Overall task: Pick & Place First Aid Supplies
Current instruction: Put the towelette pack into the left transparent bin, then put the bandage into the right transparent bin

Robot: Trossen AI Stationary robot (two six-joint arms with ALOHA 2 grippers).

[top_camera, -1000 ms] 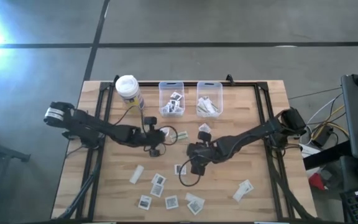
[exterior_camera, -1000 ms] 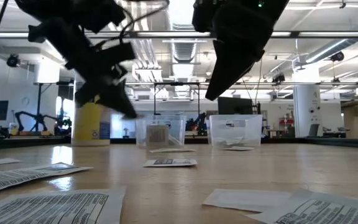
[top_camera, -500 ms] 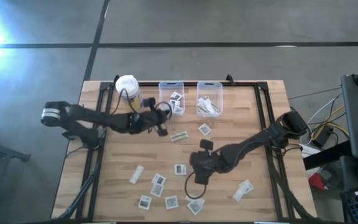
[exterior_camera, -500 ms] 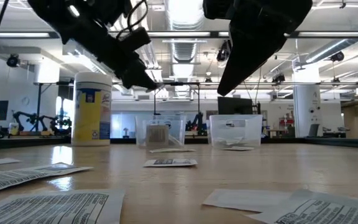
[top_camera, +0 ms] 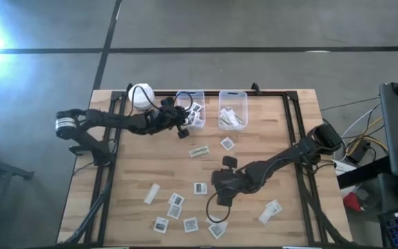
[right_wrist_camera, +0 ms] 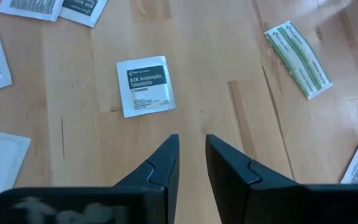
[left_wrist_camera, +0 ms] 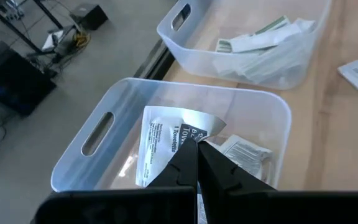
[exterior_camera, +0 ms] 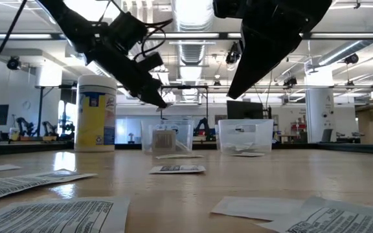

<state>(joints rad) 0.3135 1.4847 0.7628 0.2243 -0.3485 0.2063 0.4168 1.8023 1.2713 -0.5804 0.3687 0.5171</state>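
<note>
My left gripper (left_wrist_camera: 196,149) is shut on a square white packet (left_wrist_camera: 166,140) above the left clear bin (top_camera: 190,108), which holds several packets. It also shows in the high view (top_camera: 184,126). My right gripper (right_wrist_camera: 191,155) is open and empty above the table's middle (top_camera: 219,194), just short of a square packet with a dark patch (right_wrist_camera: 145,86). That packet lies flat on the wood. A greenish strip (right_wrist_camera: 298,59) and other packets (top_camera: 176,202) lie flat around it. My left gripper pinches the packet's lower edge (left_wrist_camera: 178,138) between its two fingertips. The fingers slant down toward the right. The packet is bent and stands up from the fingertips, lifted clear over the bin's open top.
The right clear bin (top_camera: 232,109) holds strips and stands beside the left one at the far edge. A yellow container with a white lid (top_camera: 141,97) stands left of the bins. Several packets lie scattered near the front edge (top_camera: 216,228), and two overlapping ones lie at the right (top_camera: 271,209).
My left gripper has gone up and toward the far edge, from beside the greenish strip to above the left bin. My right gripper has gone a little toward the near edge, away from the bins.
</note>
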